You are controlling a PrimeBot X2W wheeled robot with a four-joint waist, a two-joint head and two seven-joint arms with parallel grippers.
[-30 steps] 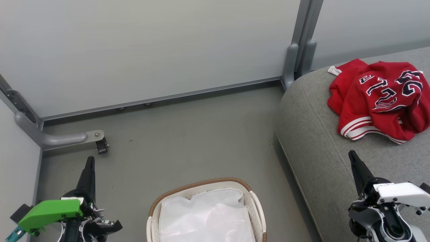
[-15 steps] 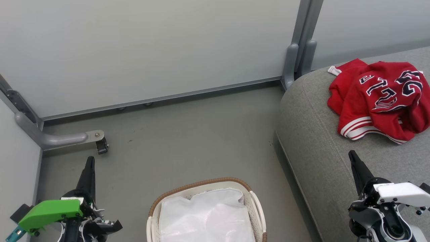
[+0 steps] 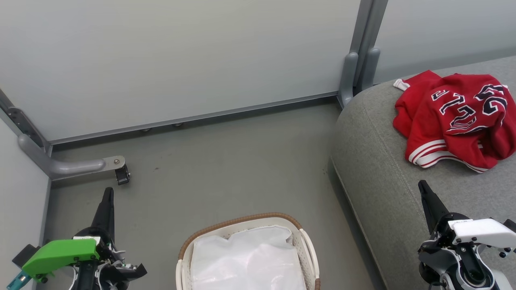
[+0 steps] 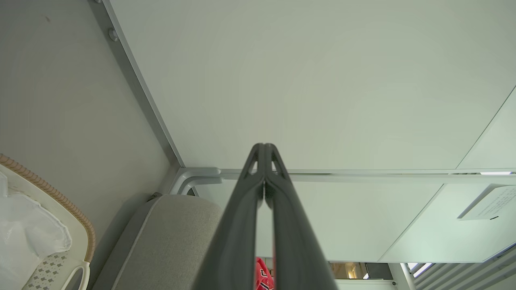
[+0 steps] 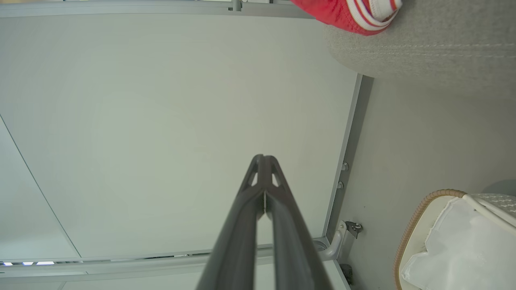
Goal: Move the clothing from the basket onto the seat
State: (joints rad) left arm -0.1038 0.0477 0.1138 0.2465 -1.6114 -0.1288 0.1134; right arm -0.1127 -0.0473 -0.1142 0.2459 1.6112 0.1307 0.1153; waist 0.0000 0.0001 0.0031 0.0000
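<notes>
The red clothing (image 3: pixel 455 119) with white trim and dark lettering lies crumpled on the grey seat (image 3: pixel 383 177) at the upper right; a corner of the clothing (image 5: pixel 350 14) also rests on the seat (image 5: pixel 423 48) in the right wrist view. The cream basket (image 3: pixel 242 225) with a brown rim stands on the floor at the bottom centre, only its white liner visible inside. My left gripper (image 3: pixel 107 193) hangs shut and empty over the floor, left of the basket. Over the seat's front edge, my right gripper (image 3: pixel 422 186) is shut and empty, below the clothing.
Pale partition panels (image 3: pixel 181 60) close off the back, with a grey post (image 3: pixel 354 68) beside the seat. A metal foot with a caster (image 3: pixel 121 174) juts out at the left, near my left gripper. Grey floor (image 3: pixel 242 161) lies between the basket and the panels.
</notes>
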